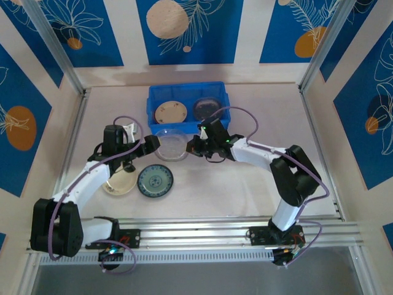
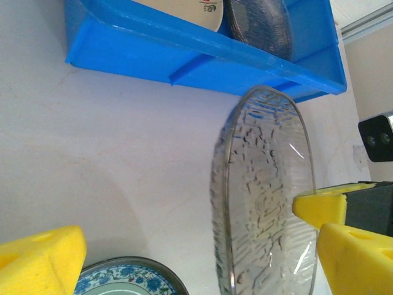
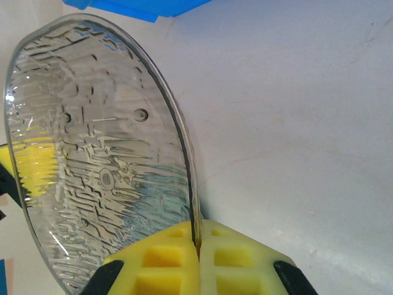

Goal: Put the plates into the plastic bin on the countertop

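Transfer of a clear plate (image 1: 171, 147), seemingly: overhead, the right end effector (image 1: 195, 146) is pinching it just short of the blue bin (image 1: 187, 85) on the counter (image 1: 276, 110) while the left end effector (image 1: 150, 142) is hovering wide open alongside; at the left wrist, the plate is standing on edge between spread fingers (image 2: 37, 261); at the right wrist, shut fingers (image 3: 166, 258) are clamping its rim, so the next move is probably calling for a handover to the left end effector.

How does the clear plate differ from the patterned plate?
The clear plate is transparent; the patterned plate is opaque. The clear plate is clamped at its rim by the right gripper; the patterned plate lies ungripped on the countertop. Both are round and outside the bin.
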You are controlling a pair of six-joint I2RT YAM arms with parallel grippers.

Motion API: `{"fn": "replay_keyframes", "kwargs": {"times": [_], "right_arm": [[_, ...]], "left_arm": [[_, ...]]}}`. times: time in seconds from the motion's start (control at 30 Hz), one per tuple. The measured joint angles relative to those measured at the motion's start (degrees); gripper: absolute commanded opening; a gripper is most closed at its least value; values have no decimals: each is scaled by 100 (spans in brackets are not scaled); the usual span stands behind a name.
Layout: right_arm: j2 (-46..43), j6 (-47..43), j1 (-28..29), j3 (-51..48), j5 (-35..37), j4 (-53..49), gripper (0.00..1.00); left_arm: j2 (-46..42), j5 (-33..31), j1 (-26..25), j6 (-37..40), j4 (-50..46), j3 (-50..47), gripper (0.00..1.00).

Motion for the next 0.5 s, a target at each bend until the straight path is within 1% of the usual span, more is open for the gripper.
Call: {"fn": "replay_keyframes", "kwargs": {"times": [0.17, 0.37, 0.5], "right_arm": [[-127, -11, -15, -7, -2, -98, 0], [-195, -85, -13, -7, 20, -170, 0], [-273, -162, 9, -7, 92, -293, 0]], "left_arm": [[4, 92, 0, -11, 79, 0, 89], [46, 149, -9, -92, 127, 0, 65], [114, 188, -9, -166, 184, 0, 53]]}}
